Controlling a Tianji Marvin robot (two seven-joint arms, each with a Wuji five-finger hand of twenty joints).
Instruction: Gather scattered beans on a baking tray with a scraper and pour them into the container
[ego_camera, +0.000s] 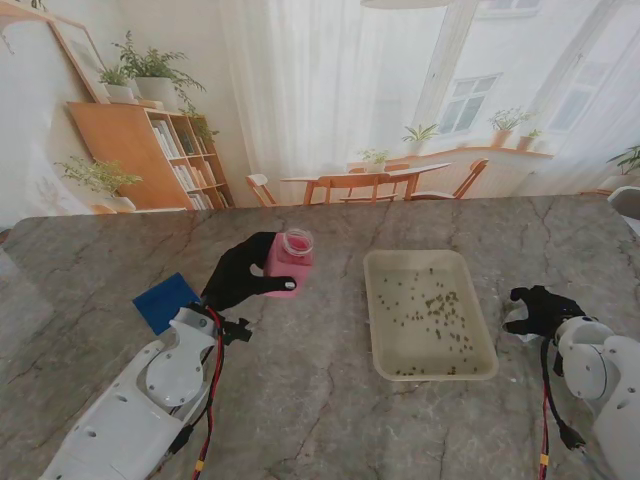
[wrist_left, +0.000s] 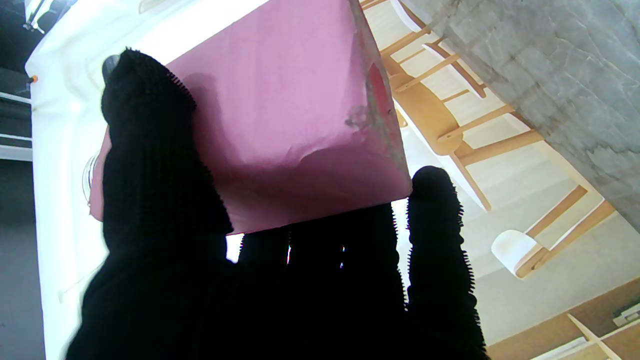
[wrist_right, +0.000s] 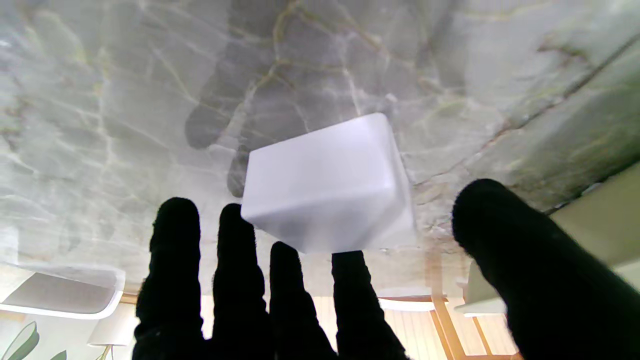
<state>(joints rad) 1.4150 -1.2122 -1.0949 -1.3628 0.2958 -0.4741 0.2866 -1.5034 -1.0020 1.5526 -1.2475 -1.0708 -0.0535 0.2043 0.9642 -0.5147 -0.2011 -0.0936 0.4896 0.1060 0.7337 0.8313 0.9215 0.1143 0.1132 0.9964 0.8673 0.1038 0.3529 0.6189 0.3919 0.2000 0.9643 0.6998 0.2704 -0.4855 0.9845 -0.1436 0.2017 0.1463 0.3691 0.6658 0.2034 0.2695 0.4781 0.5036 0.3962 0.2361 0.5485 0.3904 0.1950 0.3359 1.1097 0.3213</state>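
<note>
**Beans still scattered, container lifted, scraper not yet in hand**

While the beans (ego_camera: 432, 312) lie loose and unswept across its floor, the baking tray (ego_camera: 381, 340) sits flat on the grey marbled surface (ego_camera: 320, 420), right of centre in the stand's view. The tray is a shallow, pale cream rectangle with rounded corners and a raised rim; the beans are small dark specks spread over most of it, so gathering looks not yet begun and pouring remains.

To the tray's left, the left hand (ego_camera: 240, 272), in a black knitted glove, wraps its fingers around the pink container (ego_camera: 289, 263) and holds it clear of the surface. The container is a smooth, boxy pink tub with an open clear rim.

To the tray's right, the right hand (ego_camera: 541, 309), also black-gloved, hovers with fingers spread, holding nothing. Its wrist view shows a white, smooth, blocky object (wrist_right: 330, 182) just beyond the fingertips (wrist_right: 239, 220), possibly the scraper.

A flat blue square (ego_camera: 166, 301) rests near the left arm.
</note>
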